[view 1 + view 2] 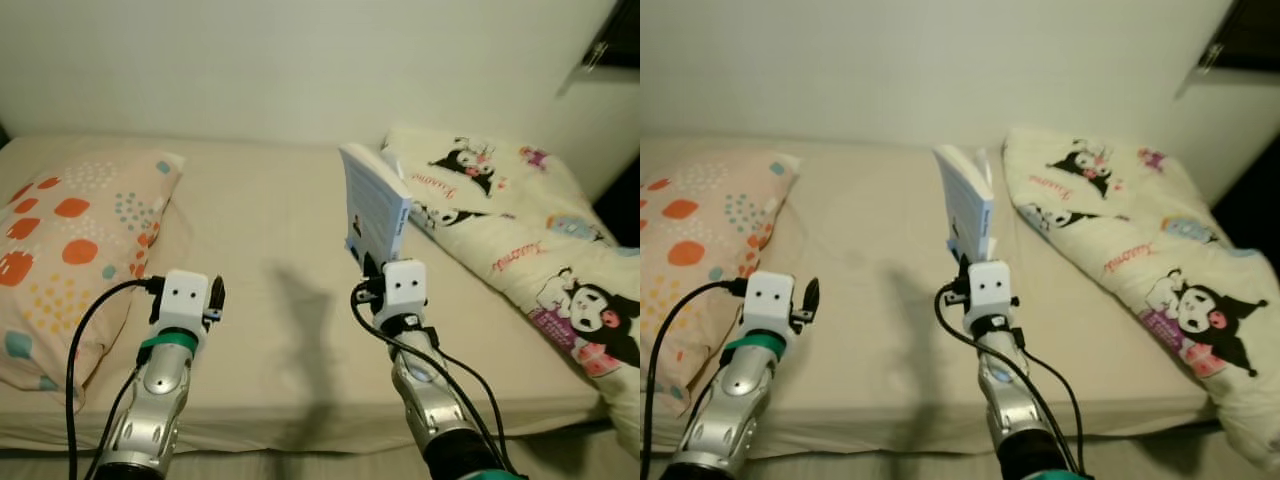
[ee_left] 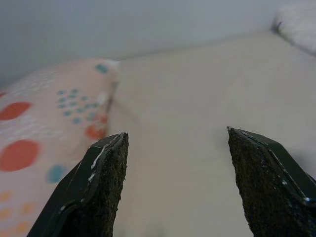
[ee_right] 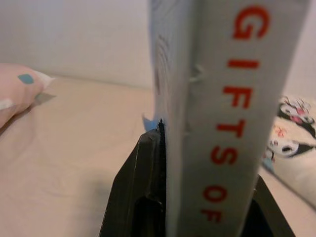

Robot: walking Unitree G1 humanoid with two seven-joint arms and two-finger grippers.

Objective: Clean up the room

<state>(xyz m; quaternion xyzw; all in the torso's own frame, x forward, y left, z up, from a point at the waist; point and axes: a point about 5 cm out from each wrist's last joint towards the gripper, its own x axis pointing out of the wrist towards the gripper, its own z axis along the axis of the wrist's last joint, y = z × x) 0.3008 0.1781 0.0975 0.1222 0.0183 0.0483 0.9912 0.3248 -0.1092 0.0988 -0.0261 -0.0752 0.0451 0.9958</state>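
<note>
Book upright above bed (clamped)

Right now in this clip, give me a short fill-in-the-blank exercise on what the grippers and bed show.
1. The right gripper is clamped on a ____.
2. The left gripper is ____, holding nothing.
3. The dotted pillow lies on the robot's ____ side of the bed.
4. The book's spine shows ____ letters.

Missing words: book; open; left; red

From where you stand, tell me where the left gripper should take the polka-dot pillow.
Take the pillow by its near right edge, probably, coming in from the bare sheet side. That edge lies closest to the open left gripper, and it is soft enough to pinch. The right gripper holds the book upright.
</note>
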